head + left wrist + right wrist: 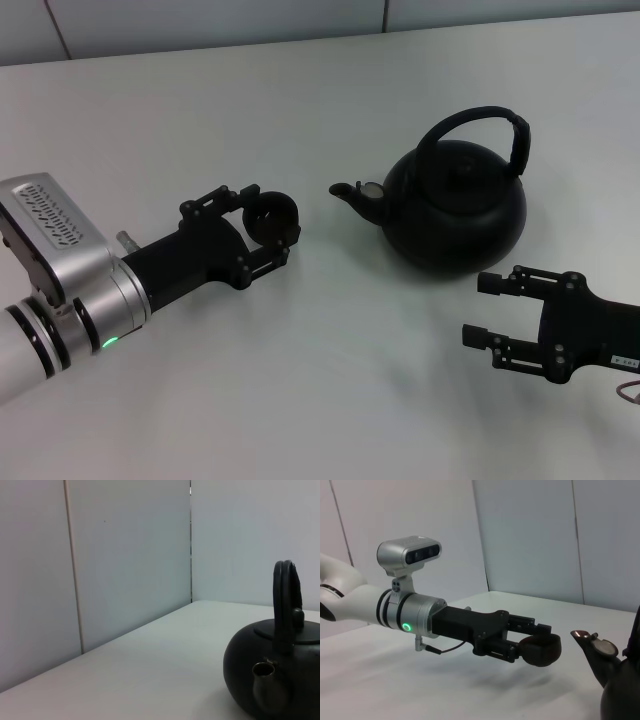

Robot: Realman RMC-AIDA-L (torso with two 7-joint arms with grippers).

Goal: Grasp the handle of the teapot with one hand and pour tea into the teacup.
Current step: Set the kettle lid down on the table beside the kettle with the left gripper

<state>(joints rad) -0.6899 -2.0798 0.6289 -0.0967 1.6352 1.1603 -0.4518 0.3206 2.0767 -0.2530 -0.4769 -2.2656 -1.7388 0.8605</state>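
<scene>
The matte black teapot (460,210) stands on the white table right of centre, its spout (355,194) pointing left. Its arched handle (478,124) rises over the lid. My left gripper (268,226) is shut on the small dark teacup (272,220), left of the spout. In the right wrist view the cup (540,650) hangs a little above the table in the left gripper (536,641), close to the spout (592,647). My right gripper (478,309) is open and empty, in front of the teapot to its right, not touching it. The left wrist view shows the teapot (250,670) and handle (285,605).
The white table (300,400) runs back to a pale panelled wall (250,20). My left arm's silver wrist (60,270) lies over the table's left side.
</scene>
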